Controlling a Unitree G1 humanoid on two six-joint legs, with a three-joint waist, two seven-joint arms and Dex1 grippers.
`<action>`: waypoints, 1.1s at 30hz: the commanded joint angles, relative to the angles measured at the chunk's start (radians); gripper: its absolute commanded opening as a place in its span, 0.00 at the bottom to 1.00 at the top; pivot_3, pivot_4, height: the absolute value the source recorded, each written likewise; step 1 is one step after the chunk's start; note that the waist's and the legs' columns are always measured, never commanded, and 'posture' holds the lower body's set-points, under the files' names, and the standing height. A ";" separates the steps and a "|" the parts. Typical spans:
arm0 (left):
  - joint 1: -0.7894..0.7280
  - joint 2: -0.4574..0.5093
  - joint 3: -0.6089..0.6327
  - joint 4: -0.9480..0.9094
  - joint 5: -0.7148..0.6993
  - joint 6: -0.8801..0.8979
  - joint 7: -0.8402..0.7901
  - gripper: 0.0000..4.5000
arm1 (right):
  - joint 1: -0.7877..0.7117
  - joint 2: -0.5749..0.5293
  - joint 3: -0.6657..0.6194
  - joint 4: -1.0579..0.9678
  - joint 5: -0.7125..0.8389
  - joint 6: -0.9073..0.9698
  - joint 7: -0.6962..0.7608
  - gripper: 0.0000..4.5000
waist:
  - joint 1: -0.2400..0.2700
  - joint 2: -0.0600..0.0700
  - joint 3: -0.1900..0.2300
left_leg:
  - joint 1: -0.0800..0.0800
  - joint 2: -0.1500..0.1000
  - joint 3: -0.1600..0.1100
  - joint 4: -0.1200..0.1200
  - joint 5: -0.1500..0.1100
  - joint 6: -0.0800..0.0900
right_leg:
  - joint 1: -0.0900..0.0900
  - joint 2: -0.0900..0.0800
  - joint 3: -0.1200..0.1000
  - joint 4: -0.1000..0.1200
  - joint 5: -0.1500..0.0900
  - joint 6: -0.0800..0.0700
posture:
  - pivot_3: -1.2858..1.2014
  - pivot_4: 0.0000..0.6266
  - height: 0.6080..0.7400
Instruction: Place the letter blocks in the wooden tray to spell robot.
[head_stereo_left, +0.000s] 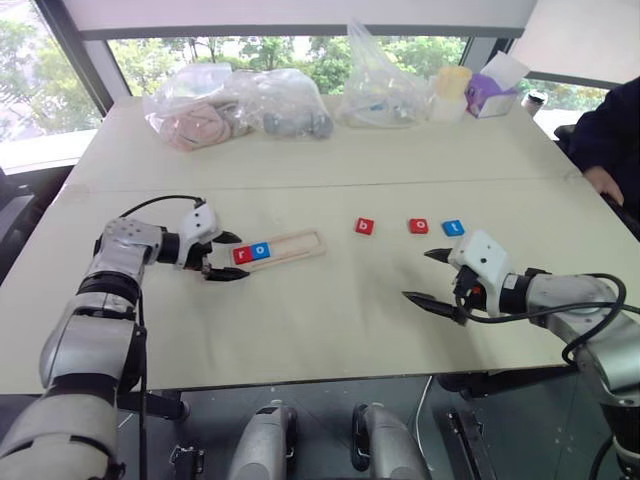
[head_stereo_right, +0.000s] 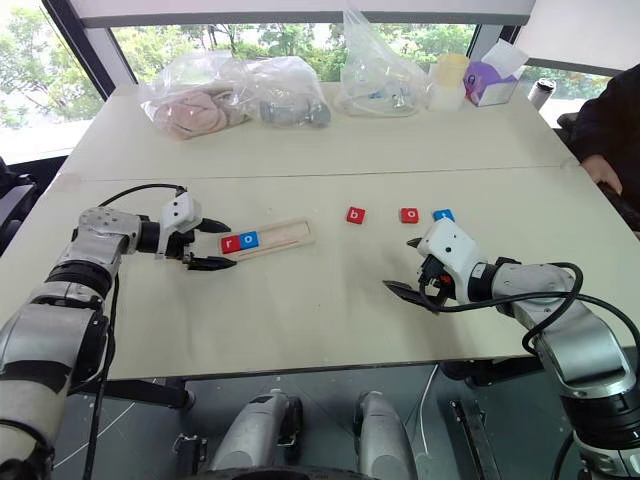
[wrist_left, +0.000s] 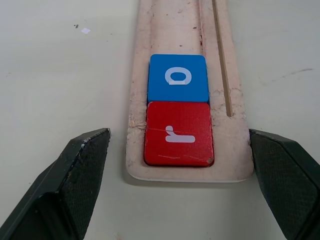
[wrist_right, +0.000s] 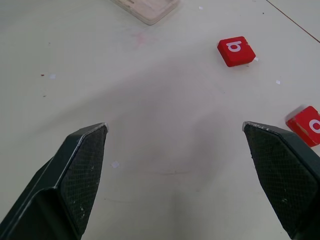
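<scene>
**Light wood tray holds two of five tiles: "r" and "o" seated**

Light wood forms the wooden tray, which lies left of centre in the left eye view on the pale bench. A red "r" block and a blue "o" block sit side by side, touching, at the tray's left end; the remaining slots are bare.

The left gripper stands at that left end with its fingers spread wide, one on each side of the tray end, gripping nothing. This stance likely serves to steady or align the tray, or follows a release.

Three blocks lie in a row on the bench, right of centre: a red "b" block, a red "o" block and a blue "t" block. The right gripper hovers just below them in the frame, fingers spread and empty, placed for a pick.

Judged progress: two letters done; "b" is next.

A person's arm rests at the right edge.
</scene>
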 joint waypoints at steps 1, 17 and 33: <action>0.027 -0.016 -0.023 0.013 0.054 -0.022 0.051 1.00 | -0.004 -0.017 -0.026 -0.044 0.000 -0.005 -0.007 0.99 | 0.005 0.000 -0.001 | 0.000 0.000 0.000 0.000 0.000 0.000 | 0.000 0.000 0.000 0.000 -0.001 -0.001 | 0.52 0.24 0.89; 0.064 -0.022 -0.064 0.014 0.102 0.007 0.038 0.69 | -0.016 -0.017 -0.012 -0.036 -0.010 -0.010 -0.008 1.00 | 0.018 0.007 -0.011 | 0.012 0.001 0.000 -0.001 0.000 -0.001 | 0.010 -0.002 0.000 -0.002 -0.002 -0.003 | 0.52 0.24 0.89; 0.112 -0.136 -0.085 -0.172 0.064 0.032 -0.049 0.69 | -0.047 -0.006 0.007 -0.016 -0.028 -0.020 -0.009 1.00 | 0.028 0.008 -0.013 | 0.011 -0.003 0.002 -0.002 -0.004 0.005 | 0.011 -0.006 0.000 -0.006 -0.004 -0.001 | 0.52 0.24 0.89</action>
